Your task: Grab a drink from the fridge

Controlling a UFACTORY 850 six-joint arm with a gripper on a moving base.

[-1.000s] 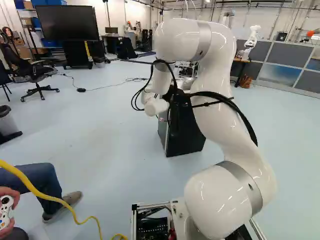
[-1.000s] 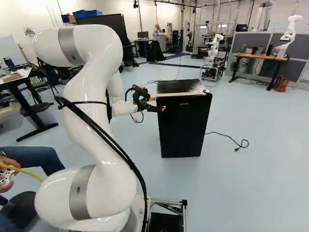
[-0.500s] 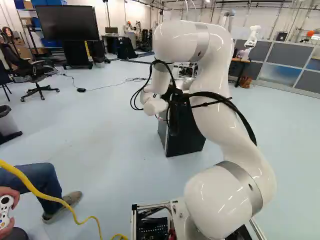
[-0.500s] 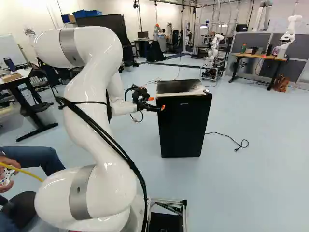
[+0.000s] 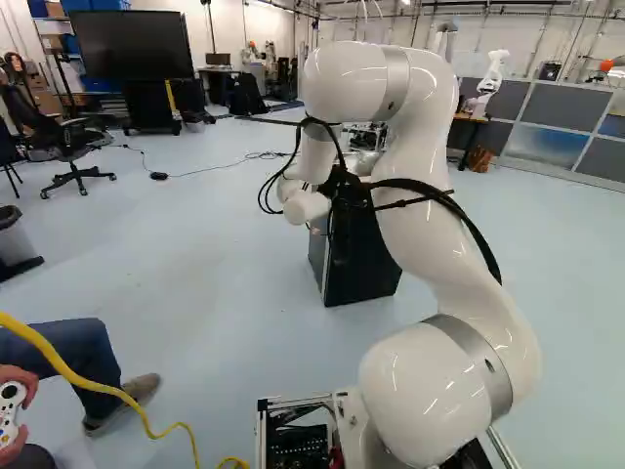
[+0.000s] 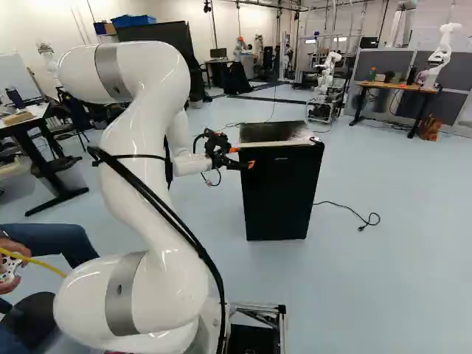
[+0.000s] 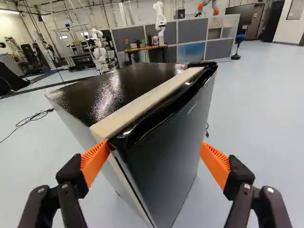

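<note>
The fingers (image 7: 94, 162) are wide open, with the black mini fridge (image 7: 114, 92) just ahead. No drink shows. A finger could slip off the door (image 7: 166, 161) (it looks shiny) if pulled crooked.

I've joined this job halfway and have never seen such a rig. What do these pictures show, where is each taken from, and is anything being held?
The machine is a white robot arm on a moving base. Two pictures look past the arm from behind, one from its left and one from its right. The third is from its wrist, looking along the black hand.

The black box ahead is the fridge, its door apparently closed. A pale strip runs along its top near the door. A cable lies on the floor beside it.

The hand's fingers are open and hold nothing. One orange pad is at the fridge's upper door corner; I can't tell whether it touches. No drink shows.
</note>
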